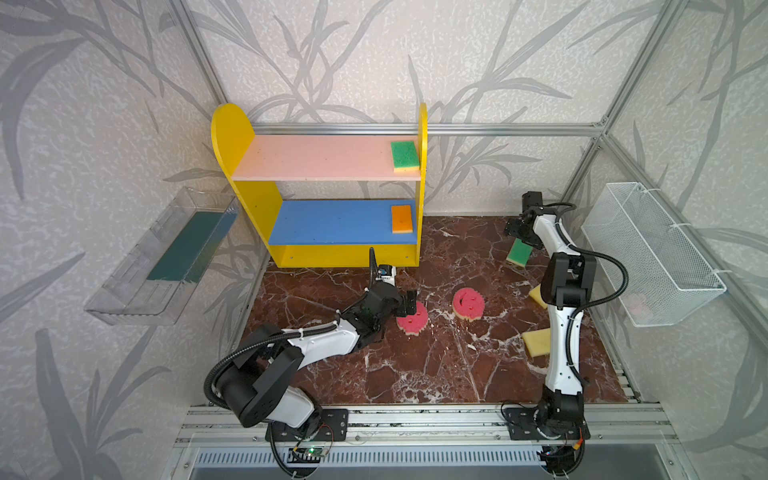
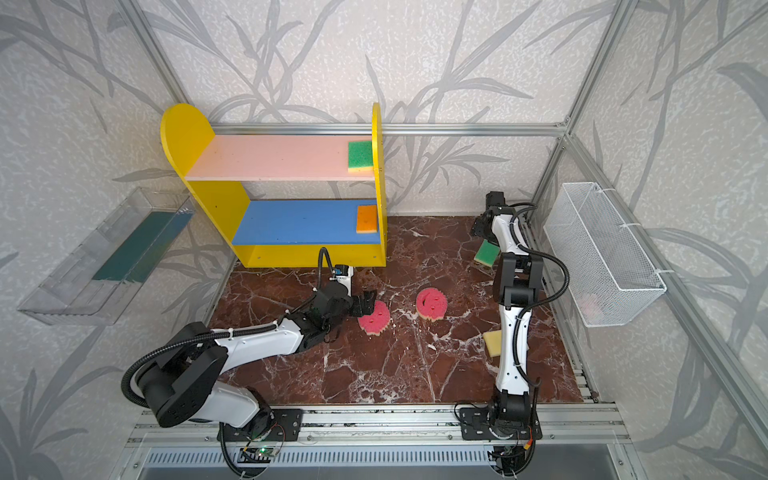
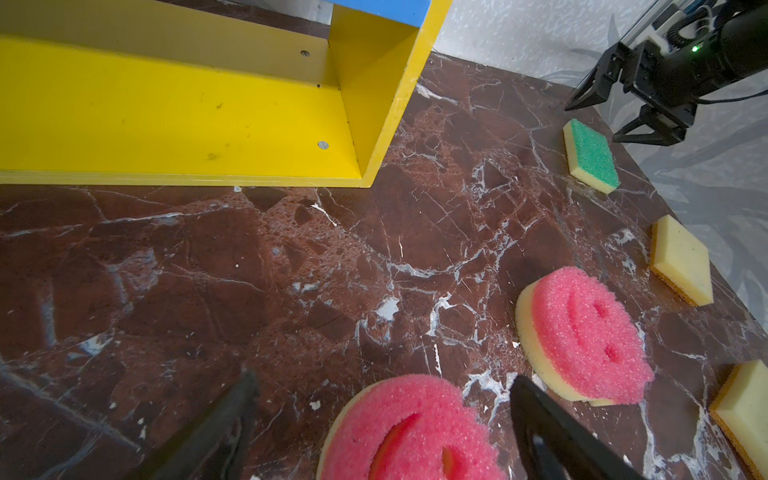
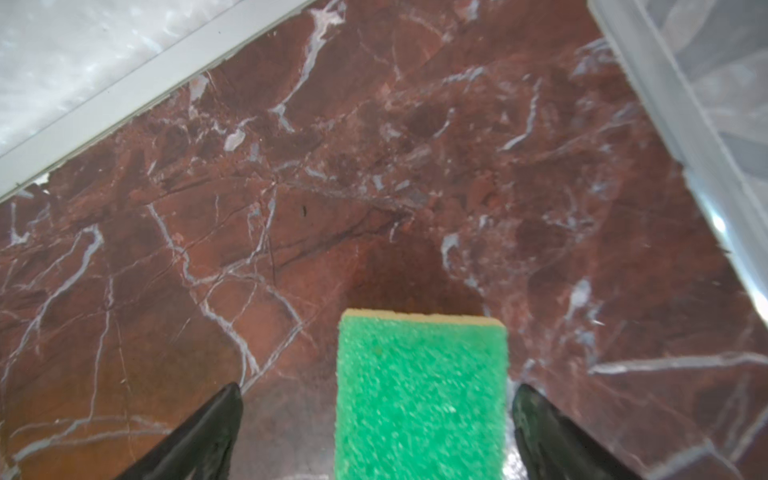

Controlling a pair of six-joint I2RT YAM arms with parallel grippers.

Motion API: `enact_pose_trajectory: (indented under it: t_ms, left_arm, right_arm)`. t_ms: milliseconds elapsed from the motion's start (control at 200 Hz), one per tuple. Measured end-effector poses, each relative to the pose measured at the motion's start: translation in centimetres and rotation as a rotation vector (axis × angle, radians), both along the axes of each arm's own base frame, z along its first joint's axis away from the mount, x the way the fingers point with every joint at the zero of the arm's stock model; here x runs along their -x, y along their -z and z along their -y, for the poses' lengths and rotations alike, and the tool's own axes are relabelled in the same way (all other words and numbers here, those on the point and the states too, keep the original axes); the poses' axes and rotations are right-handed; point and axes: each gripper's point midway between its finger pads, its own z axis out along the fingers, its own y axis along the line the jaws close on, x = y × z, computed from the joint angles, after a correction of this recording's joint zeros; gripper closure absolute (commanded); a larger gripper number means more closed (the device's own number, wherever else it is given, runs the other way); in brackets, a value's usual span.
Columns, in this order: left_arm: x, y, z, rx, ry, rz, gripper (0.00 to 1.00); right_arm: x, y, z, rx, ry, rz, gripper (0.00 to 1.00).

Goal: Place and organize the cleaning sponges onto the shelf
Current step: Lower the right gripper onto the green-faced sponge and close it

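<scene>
Light is bright, even and diffuse in both top views, and the arms cast only faint, soft shadows on the marble tabletop (image 1: 436, 374). Wide-angle bending shows at the edges, where the aluminium frame posts (image 1: 634, 62) splay outward. The left wrist view is crisp mid-field, but the fingers (image 3: 224, 432) of the left gripper (image 3: 382, 377) are blurred. The right wrist view is soft throughout. There the green sponge (image 4: 419, 399) is fuzzy, a dim shadow lies just beyond it, and a glare spot sits on the frame rail (image 4: 706, 208).

Left arm (image 1: 324, 338) and right arm (image 1: 562, 345) alike have white shells between chunky black joints, each trailed by a black ribbed cable hose (image 1: 624, 276) fastened with white ties (image 1: 335, 323).
</scene>
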Motion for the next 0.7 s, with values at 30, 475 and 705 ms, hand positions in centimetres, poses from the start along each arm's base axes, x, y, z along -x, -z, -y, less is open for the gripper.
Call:
enact_pose_trajectory:
  t_ms: [30, 475, 705]
  left_arm:
    - [0.0, -0.1, 0.0, 0.002, 0.000, 0.002, 0.05]
    - [0.0, -0.3, 0.3, 0.015, 0.010, 0.007, 0.05]
    - [0.0, -0.3, 0.4, 0.015, 0.013, 0.006, 0.05]
  right_arm:
    - [-0.1, 0.2, -0.1, -0.006, 0.000, -0.004, 0.01]
    - [0.9, 1.4, 1.2, -0.040, 0.023, -0.067, 0.10]
    - [1.2, 2.0, 0.7, -0.078, 0.012, -0.083, 0.37]
